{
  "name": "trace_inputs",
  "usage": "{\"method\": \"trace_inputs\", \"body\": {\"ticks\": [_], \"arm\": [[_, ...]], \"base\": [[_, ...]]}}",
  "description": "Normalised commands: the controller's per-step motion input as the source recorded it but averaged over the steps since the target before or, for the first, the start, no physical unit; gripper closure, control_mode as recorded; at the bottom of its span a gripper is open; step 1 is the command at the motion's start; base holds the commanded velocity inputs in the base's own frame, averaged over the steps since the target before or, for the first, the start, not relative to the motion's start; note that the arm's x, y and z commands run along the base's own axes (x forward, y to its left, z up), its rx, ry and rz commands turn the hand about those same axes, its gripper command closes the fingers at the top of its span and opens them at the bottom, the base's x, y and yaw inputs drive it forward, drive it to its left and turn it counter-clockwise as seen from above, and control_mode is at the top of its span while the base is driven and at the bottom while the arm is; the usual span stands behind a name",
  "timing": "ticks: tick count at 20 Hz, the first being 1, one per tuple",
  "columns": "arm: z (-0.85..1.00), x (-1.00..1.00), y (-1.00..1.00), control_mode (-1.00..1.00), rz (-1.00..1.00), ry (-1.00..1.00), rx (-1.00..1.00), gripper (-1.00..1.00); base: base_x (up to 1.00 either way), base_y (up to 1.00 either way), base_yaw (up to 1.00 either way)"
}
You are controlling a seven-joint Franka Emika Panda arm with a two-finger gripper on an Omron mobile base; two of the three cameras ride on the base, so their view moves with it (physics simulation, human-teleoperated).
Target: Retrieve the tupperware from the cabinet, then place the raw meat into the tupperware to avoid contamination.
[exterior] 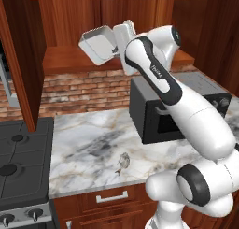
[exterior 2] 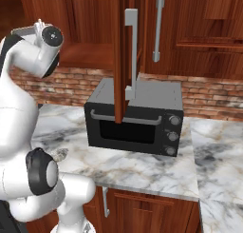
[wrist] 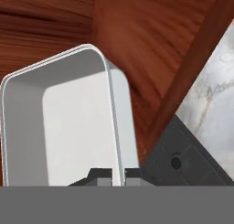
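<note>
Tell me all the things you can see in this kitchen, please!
tupperware: one, pale grey-white, held up in the air, tilted, in front of the open cabinet
raw meat: one, grey-brown, on the marble counter near its front edge
cabinet: one, reddish-brown wood, on the wall, door open
toaster oven: one, black, on the counter by the brick wall
counter: one, white-grey marble
stove: one, dark, left of the counter
drawer handle: one, silver, below the counter
gripper: one, dark fingers shut on the tupperware's rim

A black toaster oven (exterior 2: 135, 125) sits on the marble counter (exterior: 88, 144) — stove (exterior: 21, 162) apparently at the far left
</note>
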Motion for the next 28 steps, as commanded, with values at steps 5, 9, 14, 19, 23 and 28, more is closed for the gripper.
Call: {"method": "trace_inputs", "body": {"ticks": [5, 9, 14, 19, 23, 28], "arm": [[0.01, -0.99, -0.15, -1.0, -0.04, 0.0, 0.02, 1.0], [0.0, -1.0, 0.0, -1.0, 0.0, 0.0, 0.0, 1.0], [0.0, -1.0, 0.0, -1.0, 0.0, 0.0, 0.0, 1.0], [-0.13, -0.93, 0.0, -1.0, -0.01, 0.02, 0.0, 1.0], [-0.16, -0.84, 0.0, -1.0, -0.03, 0.04, 0.01, 1.0], [-0.24, -0.71, 0.0, -1.0, -0.04, 0.08, 0.0, 1.0]], "base": [[0.0, 0.0, 0.0], [0.0, 0.0, 0.0], [0.0, 0.0, 0.0], [0.0, 0.0, 0.0], [0.0, 0.0, 0.0], [0.0, 0.0, 0.0]]}}
